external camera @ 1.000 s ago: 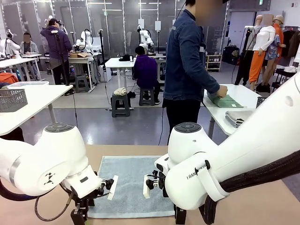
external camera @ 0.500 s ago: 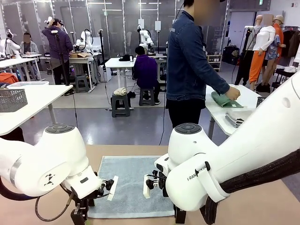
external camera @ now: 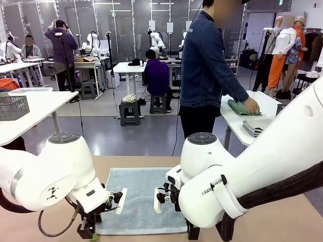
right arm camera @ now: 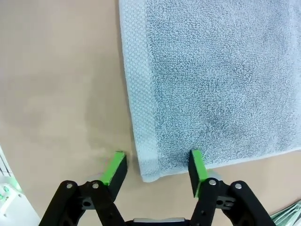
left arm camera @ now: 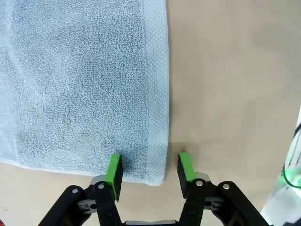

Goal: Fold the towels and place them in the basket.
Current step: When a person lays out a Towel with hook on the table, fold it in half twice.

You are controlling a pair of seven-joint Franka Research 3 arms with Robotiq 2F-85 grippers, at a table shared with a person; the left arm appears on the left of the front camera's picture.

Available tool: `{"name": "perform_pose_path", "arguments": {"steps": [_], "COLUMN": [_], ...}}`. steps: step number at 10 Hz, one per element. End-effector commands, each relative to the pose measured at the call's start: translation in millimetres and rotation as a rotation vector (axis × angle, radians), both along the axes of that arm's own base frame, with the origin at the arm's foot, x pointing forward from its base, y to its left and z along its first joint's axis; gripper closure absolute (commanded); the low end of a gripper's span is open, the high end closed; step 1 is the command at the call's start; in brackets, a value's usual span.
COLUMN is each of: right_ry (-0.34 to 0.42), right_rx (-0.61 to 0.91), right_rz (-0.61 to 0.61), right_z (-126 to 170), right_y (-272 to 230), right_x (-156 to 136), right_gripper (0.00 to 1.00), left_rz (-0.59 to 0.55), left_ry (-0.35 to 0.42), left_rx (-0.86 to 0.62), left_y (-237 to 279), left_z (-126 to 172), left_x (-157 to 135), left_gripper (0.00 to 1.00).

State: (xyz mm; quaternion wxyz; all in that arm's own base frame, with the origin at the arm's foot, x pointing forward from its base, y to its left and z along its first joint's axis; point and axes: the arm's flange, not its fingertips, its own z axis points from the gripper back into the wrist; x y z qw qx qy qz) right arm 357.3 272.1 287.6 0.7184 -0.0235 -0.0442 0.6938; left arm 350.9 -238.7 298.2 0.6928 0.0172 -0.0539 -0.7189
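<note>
A pale blue-grey towel [external camera: 139,199] lies spread flat on the tan table between my two arms. My left gripper [left arm camera: 149,168] is open just above the table, its green pads [left arm camera: 114,169] straddling a near corner of the towel [left arm camera: 84,84]. My right gripper [right arm camera: 156,168] is open too, with its pads [right arm camera: 197,167] on either side of the other near corner of the towel [right arm camera: 211,70]. The person has turned to a side table at the right, with a hand on a mint green towel [external camera: 241,107]. A grey mesh basket [external camera: 12,107] stands on another table at the far left.
A folded grey stack [external camera: 255,126] lies on the side table [external camera: 267,101] by the person. Bare tan tabletop [left arm camera: 235,84] runs beside each towel edge. My bulky white arms [external camera: 60,171] cover the table's near corners.
The person's hand has slid right along the mint green towel on the side table. The towel and both my arms stay put.
</note>
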Motion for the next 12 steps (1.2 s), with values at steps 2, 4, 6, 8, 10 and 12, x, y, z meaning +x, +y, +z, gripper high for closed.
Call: {"name": "perform_pose_path", "arguments": {"steps": [2,4,6,8,10,12], "right_ry": [-0.006,-0.003,0.010,0.008,0.009,0.020], "right_rx": [-0.011,-0.018,-0.019,-0.018,-0.024,-0.029], "right_rz": [-0.003,-0.004,-0.002,0.000,-0.008,-0.011], "right_z": [-4.2,-1.9,-1.8,-1.7,0.0,1.2], "right_y": [1.8,4.2,5.3,5.6,6.5,7.4], "right_x": [3.5,4.7,6.7,8.0,8.6,9.5], "right_gripper": [0.42,0.42,0.42,0.62,0.62,0.62], "left_rz": [0.017,0.018,0.021,0.019,0.021,0.019], "left_ry": [-0.037,-0.038,-0.034,-0.043,-0.043,-0.037], "left_rx": [0.019,0.022,0.022,0.029,0.024,0.024], "left_y": [-1.5,-1.6,-1.3,-1.0,-2.4,-3.1], "left_z": [-4.4,-3.6,-3.4,-2.7,-0.8,0.1], "left_x": [-3.7,-3.6,-2.8,-1.6,-0.5,0.6], "left_gripper": [0.51,0.51,0.51,0.70,0.76,0.76]}}
